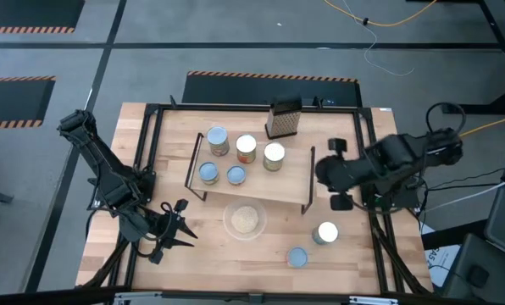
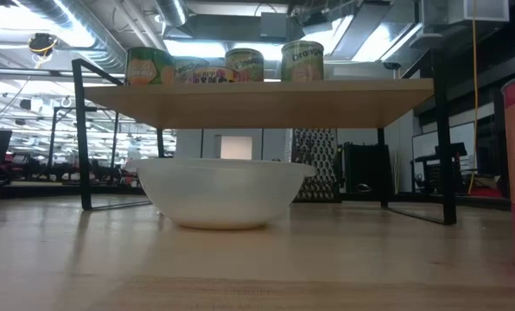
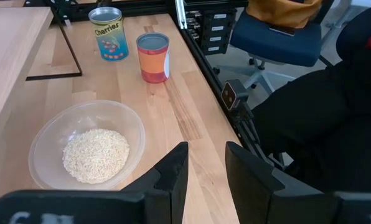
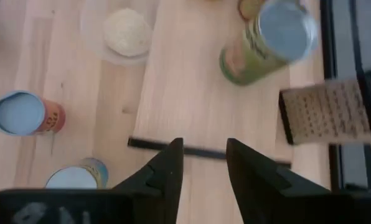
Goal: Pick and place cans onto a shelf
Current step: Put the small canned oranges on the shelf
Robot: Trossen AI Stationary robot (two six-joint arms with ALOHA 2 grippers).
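Observation:
Five cans stand upright on the shelf (image 1: 269,182): three taller ones (image 1: 246,148) along its far side and two short blue-grey-topped ones (image 1: 221,174) nearer. Two more cans stand on the table at the near right, a silver-topped one (image 1: 326,232) and an orange one (image 1: 296,257). My right gripper (image 1: 324,174) hovers above the shelf's right end, pointing steeply down, open with nothing between its fingers (image 4: 204,144). My left gripper (image 1: 183,224) waits open near the table's near left, by the bowl (image 3: 207,149).
A clear bowl of rice (image 1: 244,219) sits on the table just in front of the shelf. A dark box grater (image 1: 283,119) stands behind the shelf's far right corner. Black rails (image 1: 374,229) frame the tabletop. Bare wood lies between the bowl and the two loose cans.

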